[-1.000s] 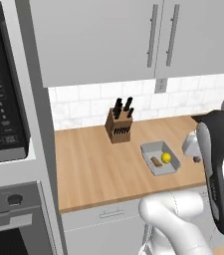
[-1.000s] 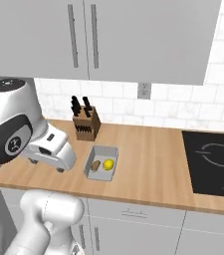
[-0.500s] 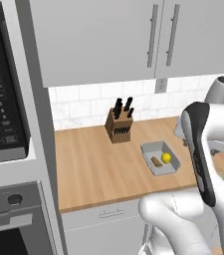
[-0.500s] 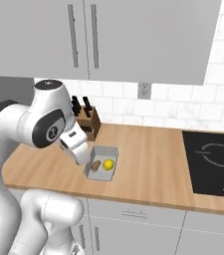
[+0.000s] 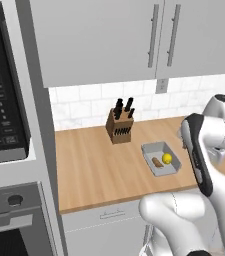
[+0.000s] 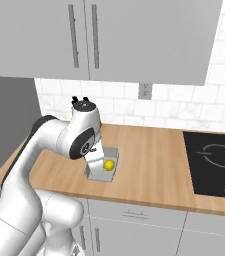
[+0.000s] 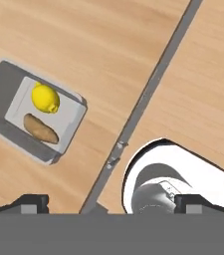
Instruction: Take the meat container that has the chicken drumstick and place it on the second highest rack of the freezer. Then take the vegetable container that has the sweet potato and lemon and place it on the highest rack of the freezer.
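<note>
Grey rectangular vegetable container (image 5: 161, 158) with yellow lemon (image 5: 167, 158) and orange-brown sweet potato (image 7: 41, 128) sits on the wooden bench (image 5: 94, 165). Pincer (image 7: 111, 203) high above, tips wide, empty. Advice: descend square over one long rim, keep container level.

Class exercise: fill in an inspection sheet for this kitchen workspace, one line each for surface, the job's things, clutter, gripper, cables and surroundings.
Surface: wooden counter.
Job's things: grey vegetable container on the counter, holding the lemon and the sweet potato side by side.
Clutter: knife block behind the container, by the wall.
Gripper: gripper above the counter, fingertips wide apart, holding nothing.
Cables: nothing seen.
Surroundings: grey wall cabinets, tiled backsplash, black cooktop, wall oven.
</note>
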Available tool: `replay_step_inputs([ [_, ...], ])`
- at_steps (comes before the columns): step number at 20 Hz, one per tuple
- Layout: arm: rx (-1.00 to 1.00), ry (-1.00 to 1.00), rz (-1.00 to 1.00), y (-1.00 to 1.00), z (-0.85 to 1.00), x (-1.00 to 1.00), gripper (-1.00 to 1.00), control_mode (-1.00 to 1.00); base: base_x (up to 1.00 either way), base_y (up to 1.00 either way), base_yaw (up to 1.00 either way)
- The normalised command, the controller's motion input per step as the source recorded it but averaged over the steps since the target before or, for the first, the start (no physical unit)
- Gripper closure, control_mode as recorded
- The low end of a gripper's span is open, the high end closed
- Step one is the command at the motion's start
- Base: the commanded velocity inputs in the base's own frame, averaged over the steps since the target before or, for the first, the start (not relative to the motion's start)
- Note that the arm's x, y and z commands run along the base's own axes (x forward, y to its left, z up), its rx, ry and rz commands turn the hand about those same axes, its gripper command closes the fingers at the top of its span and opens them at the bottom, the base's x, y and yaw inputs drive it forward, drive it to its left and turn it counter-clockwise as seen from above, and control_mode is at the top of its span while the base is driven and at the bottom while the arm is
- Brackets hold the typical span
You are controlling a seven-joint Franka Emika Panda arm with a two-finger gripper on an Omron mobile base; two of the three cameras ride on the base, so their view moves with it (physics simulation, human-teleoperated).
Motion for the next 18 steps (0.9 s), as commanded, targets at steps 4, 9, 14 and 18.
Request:
replay_step_inputs([
  [4,-0.01,0.05,-0.12,0.00,-0.25,0.71,-1.00,-1.00,0.00,0.00,0.00],
  [9,-0.08,0.03,-0.03,0.00,-0.30,0.43,-1.00,-1.00,0.00,0.00,0.00],
  [14,-0.01,0.03,-0.02,0.00,-0.51,0.02,-1.00,-1.00,0.00,0.00,0.00],
  [18,0.00,0.02,-0.03,0.00,-0.52,0.00,-1.00,-1.00,0.00,0.00,0.00],
])
